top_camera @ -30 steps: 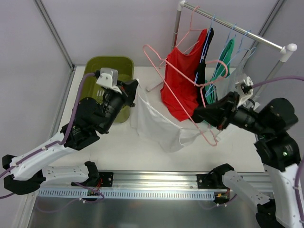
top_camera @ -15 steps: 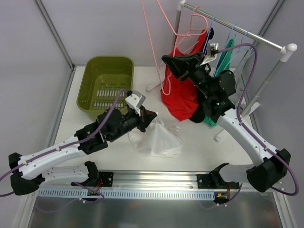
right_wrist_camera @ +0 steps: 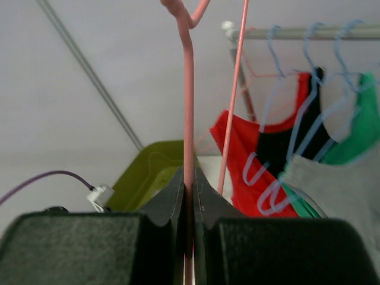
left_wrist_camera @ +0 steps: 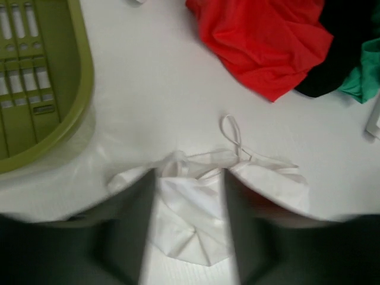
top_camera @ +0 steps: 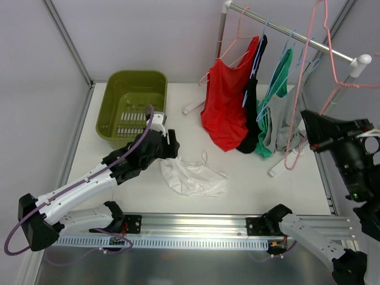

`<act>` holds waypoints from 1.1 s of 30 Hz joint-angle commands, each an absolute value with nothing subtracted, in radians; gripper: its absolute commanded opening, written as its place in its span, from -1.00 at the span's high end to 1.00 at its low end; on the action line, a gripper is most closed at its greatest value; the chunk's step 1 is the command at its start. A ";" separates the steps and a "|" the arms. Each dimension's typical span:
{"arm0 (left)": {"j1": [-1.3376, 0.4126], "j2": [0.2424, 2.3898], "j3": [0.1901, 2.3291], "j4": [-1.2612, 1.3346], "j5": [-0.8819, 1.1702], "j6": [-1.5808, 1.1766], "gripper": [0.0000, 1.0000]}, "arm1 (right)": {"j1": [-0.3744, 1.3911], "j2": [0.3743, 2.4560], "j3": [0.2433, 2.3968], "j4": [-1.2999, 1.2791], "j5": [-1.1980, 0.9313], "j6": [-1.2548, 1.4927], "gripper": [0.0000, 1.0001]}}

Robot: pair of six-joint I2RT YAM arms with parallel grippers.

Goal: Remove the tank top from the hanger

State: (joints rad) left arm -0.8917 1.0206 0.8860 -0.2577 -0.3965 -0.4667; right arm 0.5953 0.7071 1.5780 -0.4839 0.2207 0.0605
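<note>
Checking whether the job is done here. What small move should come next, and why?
Probably lift the left gripper straight up, clear of the top. The top lies crumpled on the table, off the hanger, which the right gripper pinches bare, high at the right. The left jaws stand apart astride the cloth, so nothing seems held; rising should leave it lying.

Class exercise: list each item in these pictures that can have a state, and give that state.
white tank top: off the hanger, crumpled on the table.
pink hanger: bare, held up.
right tool: shut on the pink hanger.
left tool: open, over the white tank top.
green basket: upright, empty.
red top: hanging from the rail.
</note>
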 commanded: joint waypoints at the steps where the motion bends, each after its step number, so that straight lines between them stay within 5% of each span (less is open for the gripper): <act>1: -0.856 0.968 0.890 -0.278 -0.339 -0.493 -0.91 | 0.598 0.678 1.580 -0.905 0.394 0.054 0.99; 11: -0.856 0.831 0.994 -0.517 -0.284 -0.459 -0.97 | 0.598 0.615 1.602 -1.247 0.560 0.172 0.99; 22: -0.856 0.784 0.956 -0.558 -0.268 -0.428 -0.97 | 0.578 0.852 1.629 -1.089 0.735 0.144 0.99; 27: -0.856 0.772 0.945 -0.564 -0.239 -0.425 -0.97 | 0.234 1.031 1.791 -1.022 0.340 0.121 0.99; 33: -0.857 0.746 0.920 -0.568 -0.252 -0.431 -0.97 | 0.150 1.152 1.922 -0.971 0.292 0.091 0.99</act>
State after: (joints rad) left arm -0.8566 0.7605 0.9264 -0.5674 -0.2615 -0.4522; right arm 0.1780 1.1412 1.8282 -1.0470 0.3737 0.1207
